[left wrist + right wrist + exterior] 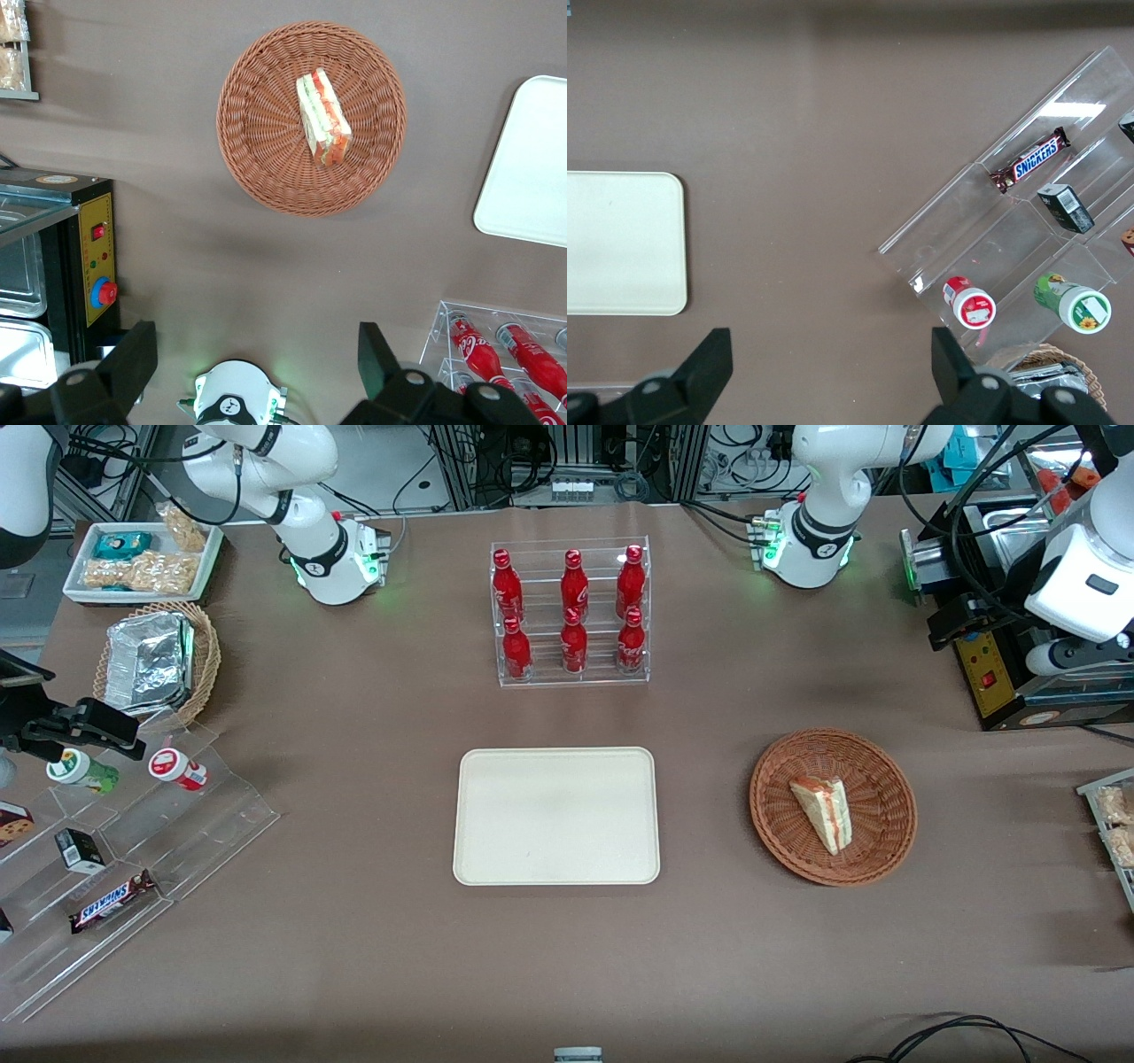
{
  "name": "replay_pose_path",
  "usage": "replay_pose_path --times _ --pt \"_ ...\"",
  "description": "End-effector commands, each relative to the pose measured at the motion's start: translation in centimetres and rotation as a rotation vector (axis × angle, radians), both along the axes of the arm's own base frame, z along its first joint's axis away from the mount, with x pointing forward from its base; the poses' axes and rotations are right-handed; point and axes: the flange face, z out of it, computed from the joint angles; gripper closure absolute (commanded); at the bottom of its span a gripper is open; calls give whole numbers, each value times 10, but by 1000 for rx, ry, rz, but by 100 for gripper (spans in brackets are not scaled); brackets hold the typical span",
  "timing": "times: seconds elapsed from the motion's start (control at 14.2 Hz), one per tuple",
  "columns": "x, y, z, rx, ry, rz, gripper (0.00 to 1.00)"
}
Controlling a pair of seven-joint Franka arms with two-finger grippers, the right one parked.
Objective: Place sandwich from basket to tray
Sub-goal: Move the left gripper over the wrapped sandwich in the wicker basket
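The sandwich point(824, 812) point(322, 119), a white bread wedge with an orange-red filling stripe, lies in the round reddish-brown wicker basket point(873, 766) point(257, 115). The cream tray point(556, 816) point(530, 168) sits bare beside the basket, toward the parked arm's end. My gripper point(255, 359) point(1050, 661) hangs high over the working arm's end of the table, farther from the front camera than the basket. Its fingers point(133, 361) stand wide apart and hold nothing.
A clear rack of red bottles point(571, 611) point(500, 350) stands farther from the front camera than the tray. A black box with a yellow panel point(988, 669) point(93, 266) stands under my gripper. A foil-filled tan basket point(159, 660) and an acrylic snack stand point(133, 859) lie toward the parked arm's end.
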Motion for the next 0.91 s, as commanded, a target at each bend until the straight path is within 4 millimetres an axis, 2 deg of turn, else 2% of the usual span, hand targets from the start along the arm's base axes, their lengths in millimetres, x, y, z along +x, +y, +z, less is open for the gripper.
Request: replay_pose_path --times 0.0,0.28,0.42,0.63,0.84 --pt "-4 0 5 -15 -13 -20 0" --pt "-2 1 2 -10 -11 -21 0" --pt "3 3 -10 -5 19 -6 0" --pt "26 4 -53 -8 93 45 0" --pt "62 -3 -125 18 105 210 0"
